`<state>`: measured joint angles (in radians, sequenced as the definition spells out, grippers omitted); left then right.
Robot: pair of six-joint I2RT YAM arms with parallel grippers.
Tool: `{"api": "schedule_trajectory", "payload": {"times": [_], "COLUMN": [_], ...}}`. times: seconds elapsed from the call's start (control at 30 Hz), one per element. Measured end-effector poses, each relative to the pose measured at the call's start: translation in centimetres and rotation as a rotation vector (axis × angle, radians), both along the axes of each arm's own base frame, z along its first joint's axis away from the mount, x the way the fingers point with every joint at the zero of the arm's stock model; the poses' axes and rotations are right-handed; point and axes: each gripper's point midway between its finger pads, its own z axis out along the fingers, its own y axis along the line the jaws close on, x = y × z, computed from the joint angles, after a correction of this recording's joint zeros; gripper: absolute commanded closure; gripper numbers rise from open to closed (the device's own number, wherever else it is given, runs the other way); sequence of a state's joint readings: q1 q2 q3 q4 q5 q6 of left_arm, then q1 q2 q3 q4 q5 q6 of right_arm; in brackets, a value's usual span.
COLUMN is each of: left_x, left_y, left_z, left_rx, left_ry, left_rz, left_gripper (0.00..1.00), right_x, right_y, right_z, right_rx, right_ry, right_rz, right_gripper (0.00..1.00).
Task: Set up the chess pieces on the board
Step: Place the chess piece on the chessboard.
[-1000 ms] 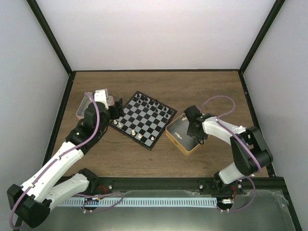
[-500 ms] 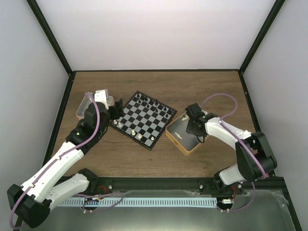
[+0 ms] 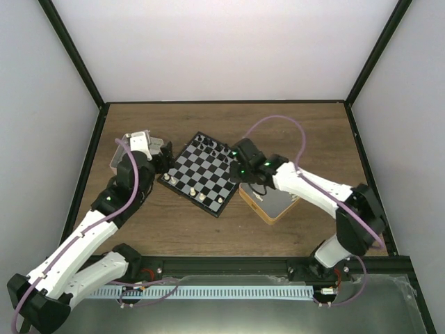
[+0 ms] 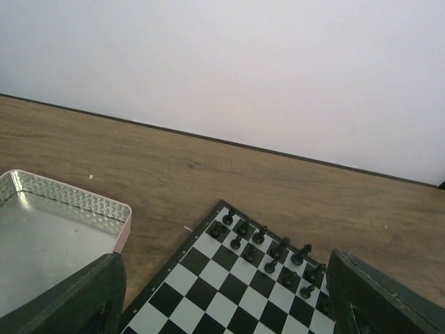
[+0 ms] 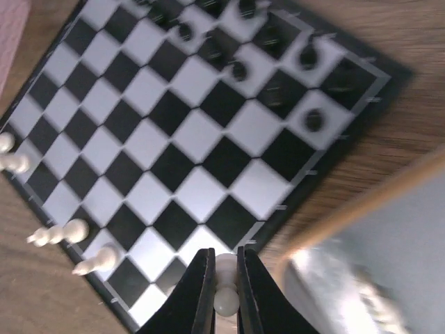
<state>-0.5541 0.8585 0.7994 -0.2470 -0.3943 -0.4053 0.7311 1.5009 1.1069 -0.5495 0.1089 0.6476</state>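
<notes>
A pale piece (image 3: 259, 198) is seen in the tin (image 3: 284, 203). A white piece (image 5: 224, 300) is pinched by the right claw (image 5: 224, 261). The left claw (image 4: 224, 278) is spread wide, empty.

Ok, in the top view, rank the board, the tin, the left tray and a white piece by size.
1. board, largest.
2. tin, partly covered.
3. tray, mostly hidden, so its place against the tin is unsure.
4. white piece on the board's near edge, smallest by far.

Soft, even light; the board (image 5: 174, 132) smeared, perhaps motion blur.
</notes>
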Motion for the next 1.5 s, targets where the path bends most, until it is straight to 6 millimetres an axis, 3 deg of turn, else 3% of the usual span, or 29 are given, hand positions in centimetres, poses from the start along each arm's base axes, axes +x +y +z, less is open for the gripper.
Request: {"api": "schedule_trajectory", "payload": {"times": [0.17,0.37,0.6,1.33,1.5], "left_x": [-0.2,-0.2,-0.1,0.1,0.1], "left_y": [0.5,0.7,0.7,0.6,0.6], "left_z": [0.7,0.9,0.7,0.4,0.4], "left_rx": [-0.015,-0.017,-0.016,-0.011,-0.012], "left_ry": [-0.026,-0.035,-0.032,-0.022,-0.022], "left_rz": [0.021,0.031,0.031,0.032,0.028], "left_gripper": [0.19,0.19,0.19,0.19,0.19], "right_x": [-1.4,-2.7,-3.7,-4.0,-3.8], "right_y": [5.9,9.3,9.8,10.5,10.6], "right_z": [-1.7,-5.2,-7.6,-9.4,-9.3], "right_rx": [-0.032,-0.099,-0.141,-0.166,-0.165], "right_ry": [0.026,0.089,0.149,0.187,0.179], "right_rz": [0.165,0.273,0.323,0.372,0.366], "right_gripper": [0.95,0.94,0.93,0.9,0.85]}}
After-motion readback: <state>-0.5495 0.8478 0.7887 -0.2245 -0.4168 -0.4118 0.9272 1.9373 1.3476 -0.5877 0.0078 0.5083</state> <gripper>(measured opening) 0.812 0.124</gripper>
